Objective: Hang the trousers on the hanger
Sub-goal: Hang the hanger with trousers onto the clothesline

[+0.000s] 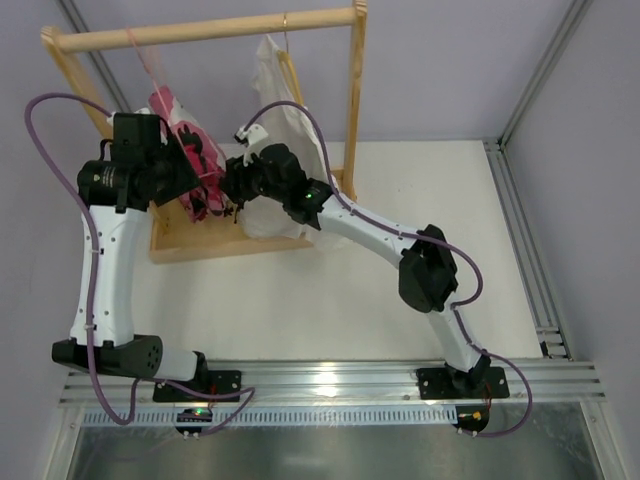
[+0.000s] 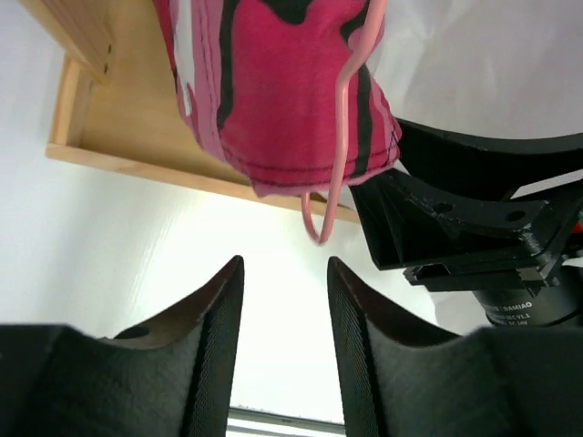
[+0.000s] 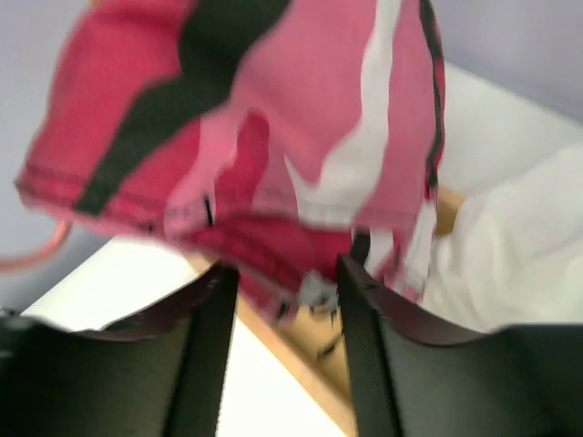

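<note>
The pink, white and black camouflage trousers (image 1: pixel 190 150) hang bunched from the thin pink wire hanger (image 1: pixel 150 70), which hooks on the rack's rod. In the left wrist view the trousers (image 2: pixel 282 82) fill the top, and a curl of the hanger (image 2: pixel 339 146) droops past their hem. My left gripper (image 2: pixel 284 273) stands open just below them with nothing between its fingers. My right gripper (image 3: pixel 281 278) is open too, and the blurred trousers (image 3: pixel 273 118) hang just beyond its tips. In the top view both grippers, left (image 1: pixel 200 185) and right (image 1: pixel 235 187), flank the garment's lower end.
The wooden rack has a top rod (image 1: pixel 210 28), an upright on the right and a flat base (image 1: pixel 200 245). A plain white garment (image 1: pixel 275 100) hangs on a tan wooden hanger beside the trousers. The right arm's wrist (image 2: pixel 483 228) sits close to my left fingers.
</note>
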